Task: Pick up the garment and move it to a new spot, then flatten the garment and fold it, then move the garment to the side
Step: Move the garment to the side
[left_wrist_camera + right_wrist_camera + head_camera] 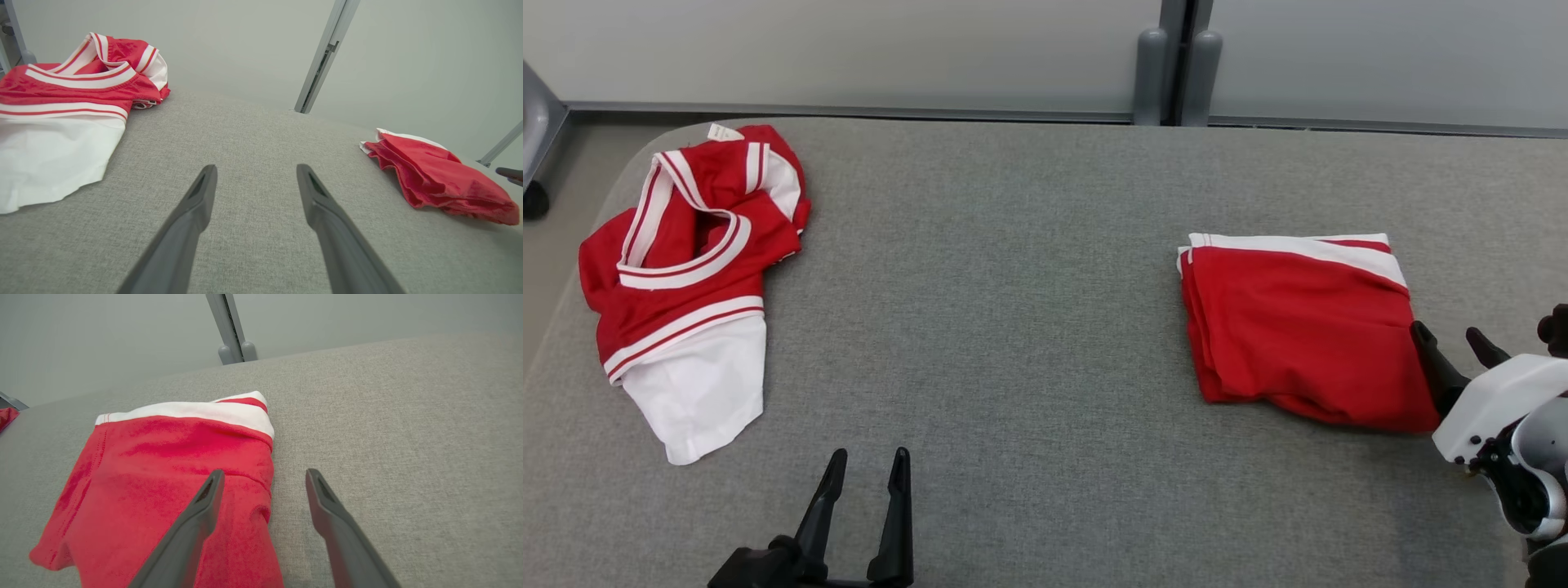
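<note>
The folded garment [1298, 327], judged already set aside, was seen lying against the spread, empty fingers of the right gripper [1462, 355], while the left gripper [869, 457] was held likewise spread and empty, the crumpled garment [686, 278] ahead to its left.

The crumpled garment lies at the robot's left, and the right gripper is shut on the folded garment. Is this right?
Not quite. The right gripper is open, fingers spread at the edge of the folded garment, gripping nothing; the right wrist view shows it. The crumpled garment does lie at the left.
</note>
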Available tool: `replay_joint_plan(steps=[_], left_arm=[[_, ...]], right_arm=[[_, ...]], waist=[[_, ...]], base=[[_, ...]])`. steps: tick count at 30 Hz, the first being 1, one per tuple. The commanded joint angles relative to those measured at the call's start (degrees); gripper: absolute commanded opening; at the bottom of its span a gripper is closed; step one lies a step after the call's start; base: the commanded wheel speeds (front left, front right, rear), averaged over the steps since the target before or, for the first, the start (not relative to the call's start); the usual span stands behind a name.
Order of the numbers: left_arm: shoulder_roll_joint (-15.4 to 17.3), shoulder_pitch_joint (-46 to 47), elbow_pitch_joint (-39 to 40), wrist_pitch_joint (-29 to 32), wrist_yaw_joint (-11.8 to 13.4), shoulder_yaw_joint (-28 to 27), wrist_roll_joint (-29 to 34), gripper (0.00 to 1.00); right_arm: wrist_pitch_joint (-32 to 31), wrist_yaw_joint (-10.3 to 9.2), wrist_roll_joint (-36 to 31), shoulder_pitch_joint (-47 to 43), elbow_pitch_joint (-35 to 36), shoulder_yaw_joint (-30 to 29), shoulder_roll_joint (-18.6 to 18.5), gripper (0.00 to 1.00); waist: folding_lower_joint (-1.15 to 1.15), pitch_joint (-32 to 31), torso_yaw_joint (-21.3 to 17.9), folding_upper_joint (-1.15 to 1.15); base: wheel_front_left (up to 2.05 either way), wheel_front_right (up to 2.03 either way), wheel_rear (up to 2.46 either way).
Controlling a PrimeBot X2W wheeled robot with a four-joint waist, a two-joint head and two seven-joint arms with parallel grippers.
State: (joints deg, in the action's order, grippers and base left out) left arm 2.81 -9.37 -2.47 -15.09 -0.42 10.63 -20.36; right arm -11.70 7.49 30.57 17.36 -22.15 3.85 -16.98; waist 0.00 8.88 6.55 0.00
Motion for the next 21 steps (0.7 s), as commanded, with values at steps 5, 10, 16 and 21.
replay_joint_plan(steps=[5, 10, 16, 21], left_arm=[[0.17, 3.27, -0.56, -0.10, 0.24, 1.78, -0.47, 1.00], [0.17, 4.08, -0.28, -0.10, 0.54, 1.70, -0.53, 1.00], [0.17, 4.54, 0.65, -0.10, 0.88, 0.98, 0.19, 1.00], [0.18, 5.87, 1.05, -0.10, -0.10, 0.16, 1.95, 1.00]], right_arm=[[-3.28, 0.00, 1.88, 5.33, -7.26, -1.63, 0.30, 1.00], [-7.61, 0.00, 3.95, 8.59, -12.09, -1.67, 1.67, 1.00], [-7.97, 0.00, 8.88, 11.17, -10.27, 0.69, 0.90, 0.00], [-7.36, 0.00, 10.60, 12.11, -9.13, 1.20, -2.93, 0.00]], waist=[[0.00, 3.81, 3.91, 0.00], [0.00, 5.10, 3.94, 0.00], [0.00, 7.10, -0.94, 0.00], [0.00, 9.92, -7.46, 0.00]], base=[[0.00, 0.00, 0.00], [0.00, 0.00, 0.00], [0.00, 0.00, 0.00], [0.00, 0.00, 0.00]])
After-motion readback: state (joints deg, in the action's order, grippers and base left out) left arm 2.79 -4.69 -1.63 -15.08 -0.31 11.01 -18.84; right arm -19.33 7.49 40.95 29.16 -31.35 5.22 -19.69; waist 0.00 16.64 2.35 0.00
